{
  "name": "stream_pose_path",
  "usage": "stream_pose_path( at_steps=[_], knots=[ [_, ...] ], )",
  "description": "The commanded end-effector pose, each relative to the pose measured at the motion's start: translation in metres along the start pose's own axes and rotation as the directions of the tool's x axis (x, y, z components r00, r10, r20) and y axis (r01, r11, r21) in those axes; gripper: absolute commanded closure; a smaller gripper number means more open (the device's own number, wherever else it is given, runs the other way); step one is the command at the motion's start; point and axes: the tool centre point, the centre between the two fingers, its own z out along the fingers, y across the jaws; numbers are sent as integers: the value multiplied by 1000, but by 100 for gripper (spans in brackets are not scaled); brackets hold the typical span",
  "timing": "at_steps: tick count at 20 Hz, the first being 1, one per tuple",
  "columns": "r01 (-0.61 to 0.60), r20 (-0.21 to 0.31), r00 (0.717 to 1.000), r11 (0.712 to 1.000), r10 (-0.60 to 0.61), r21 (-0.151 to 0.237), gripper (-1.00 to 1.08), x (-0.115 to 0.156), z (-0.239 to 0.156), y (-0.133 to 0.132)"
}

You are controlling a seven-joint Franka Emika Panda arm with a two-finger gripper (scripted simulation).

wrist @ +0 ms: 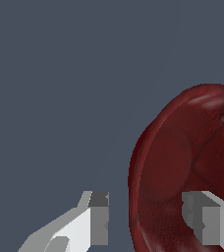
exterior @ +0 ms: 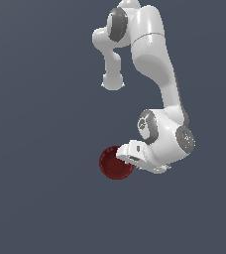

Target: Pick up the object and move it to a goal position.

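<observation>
Flat slate-grey ground fills both views, no worktop edges or corners visible, so places can't be tied to them.

Nearest, wrist view: gripper (wrist: 143, 221) w/ jaws spread apart, holding nothing yet. One finger (wrist: 97, 219) sits outside the bowl (wrist: 178, 167), over bare ground; the other finger is over the bowl's inside. So the jaws straddle the rim wall on one side. Bowl = dark red, round, glossy inside. Whether the tips touch the rim yet, can't tell.

Exterior view: bowl (exterior: 114, 163) lies just beside the gripper (exterior: 127, 155), on the exterior view's left of the wrist; hand body overlaps its edge. Arm bends down from the base at the top.

Step in hand, my read: lining up a rim pinch, pre-grasp. To do it well: drop till the pads bracket the wall properly, keep the hand square to the rim, then close slow. A thin curved wall may slip or tip the bowl if caught too high or off-centre. Lift only once the hold is firm.

Around: nothing else seen, no goal marker visible. Nothing blocks the way.
</observation>
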Motion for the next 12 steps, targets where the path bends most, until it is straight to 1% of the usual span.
stream_pose_path(
  at_steps=[1, 12],
  knots=[
    [-13, -11, 1000, 1000, 13, -3, -20, 3, -3, 2],
    [-49, -28, 998, 998, 48, -42, -20, 7, 0, -5]
  ],
)
